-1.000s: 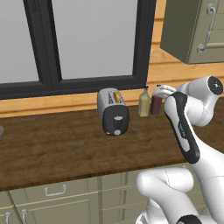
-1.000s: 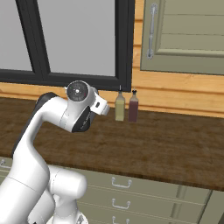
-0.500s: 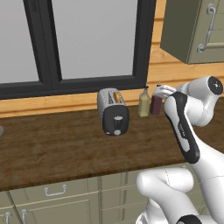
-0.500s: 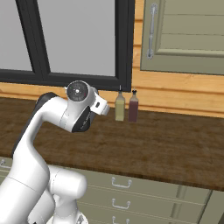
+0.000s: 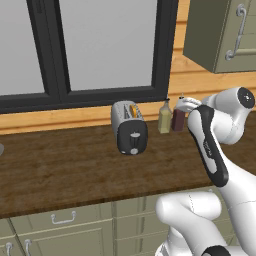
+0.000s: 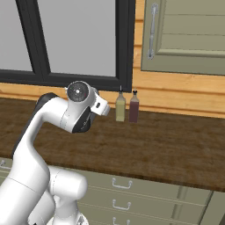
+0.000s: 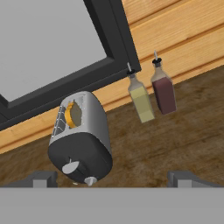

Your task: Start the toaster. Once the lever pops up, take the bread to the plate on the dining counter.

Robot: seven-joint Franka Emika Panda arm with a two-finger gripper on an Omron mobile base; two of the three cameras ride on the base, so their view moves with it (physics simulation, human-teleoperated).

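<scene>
The toaster (image 5: 129,127) is being shown standing on the dark wood worktop (image 5: 65,170) below the window (image 5: 100,45), with the bread (image 7: 72,114) sitting in one of its slots and the lever (image 7: 90,180) sitting up on its black end panel. The gripper (image 7: 111,178) is being held with its fingertips (image 7: 43,178) spread wide apart and nothing between them, above the worktop and clear of the toaster, which is lying toward the left fingertip in the hand view. An olive bottle (image 5: 164,118) and a dark red bottle (image 5: 178,119) are being seen standing just beside each other near the wall, to the right of the toaster.
</scene>
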